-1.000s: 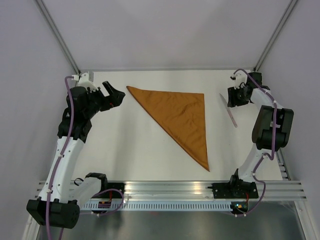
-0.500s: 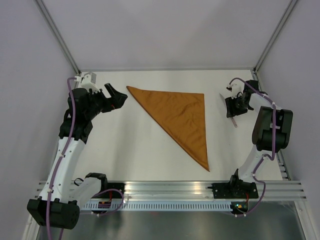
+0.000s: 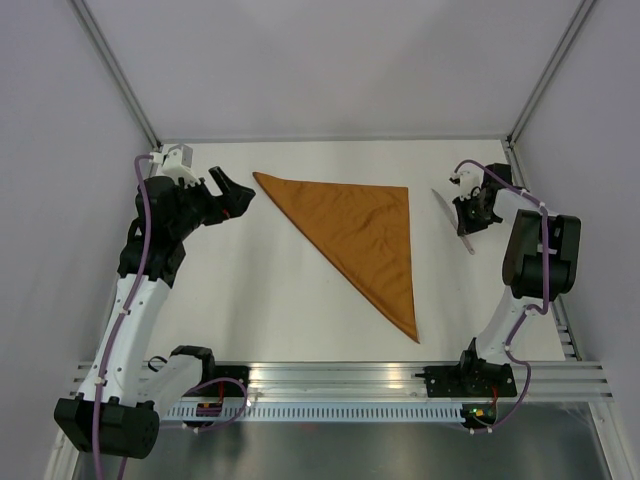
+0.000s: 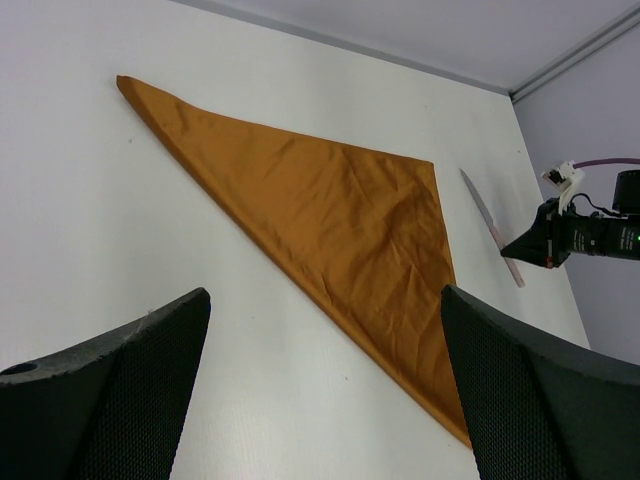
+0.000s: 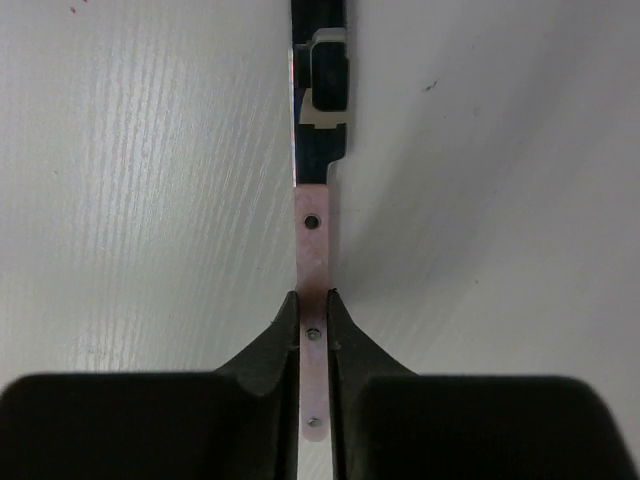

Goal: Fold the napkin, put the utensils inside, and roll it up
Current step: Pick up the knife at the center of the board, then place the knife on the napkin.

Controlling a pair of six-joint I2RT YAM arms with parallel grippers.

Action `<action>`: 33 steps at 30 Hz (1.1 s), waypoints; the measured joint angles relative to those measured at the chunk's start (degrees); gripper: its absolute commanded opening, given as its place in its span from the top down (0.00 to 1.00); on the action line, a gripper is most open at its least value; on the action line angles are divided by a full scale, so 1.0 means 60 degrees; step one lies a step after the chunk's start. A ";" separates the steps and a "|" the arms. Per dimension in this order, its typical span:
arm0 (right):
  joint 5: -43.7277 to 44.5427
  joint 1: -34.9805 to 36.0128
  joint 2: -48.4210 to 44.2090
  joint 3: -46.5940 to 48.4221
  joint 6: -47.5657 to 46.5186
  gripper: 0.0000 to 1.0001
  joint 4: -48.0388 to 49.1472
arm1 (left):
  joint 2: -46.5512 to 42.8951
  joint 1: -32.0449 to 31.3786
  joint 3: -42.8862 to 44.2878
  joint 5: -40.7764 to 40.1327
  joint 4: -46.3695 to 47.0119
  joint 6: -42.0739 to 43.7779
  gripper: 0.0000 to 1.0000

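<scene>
With right pincer nipped shut on the slim handle of the knife, well right of the triangle-folded napkin on the counter, and left pincer gaping empty: risks the blade swivelling or slipping from so narrow a grip.

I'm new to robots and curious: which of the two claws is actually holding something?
The right gripper: its fingers pinch the knife by its handle. The left gripper gapes open, empty, beside the napkin.
</scene>
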 measured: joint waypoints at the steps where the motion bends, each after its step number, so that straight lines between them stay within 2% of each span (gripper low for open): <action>1: -0.0011 0.0000 0.0000 0.0004 -0.0007 0.94 0.0004 | 0.0000 0.0000 0.0000 0.0000 0.0000 0.0000 0.00; 2: 0.0007 0.0000 0.0000 0.0004 0.0022 0.99 0.0007 | 0.0000 0.0000 0.0000 0.0000 0.0000 0.0004 0.00; 3: 0.0000 0.0000 0.0000 0.0004 0.0029 1.00 0.0007 | 0.0000 0.0000 0.0000 0.0004 -0.0004 0.0004 0.00; 10: -0.0051 0.0127 -0.0069 0.0160 0.0226 0.99 -0.0637 | 0.0044 0.0000 0.0000 0.0011 -0.0040 0.0004 0.00; 15: -0.0047 0.0670 -0.0670 0.0503 0.0539 1.00 -0.1443 | 0.0062 0.0000 0.0000 0.0011 -0.0069 0.0004 0.00; 23: -0.0157 0.2932 -0.1690 0.1392 0.1555 1.00 -0.1887 | 0.0062 0.0000 0.0015 0.0007 -0.0080 0.0004 0.00; 33: -0.0328 0.5621 -0.0251 0.2597 0.3391 1.00 -0.1967 | 0.0062 0.0000 0.0160 0.0007 -0.0102 0.0004 0.00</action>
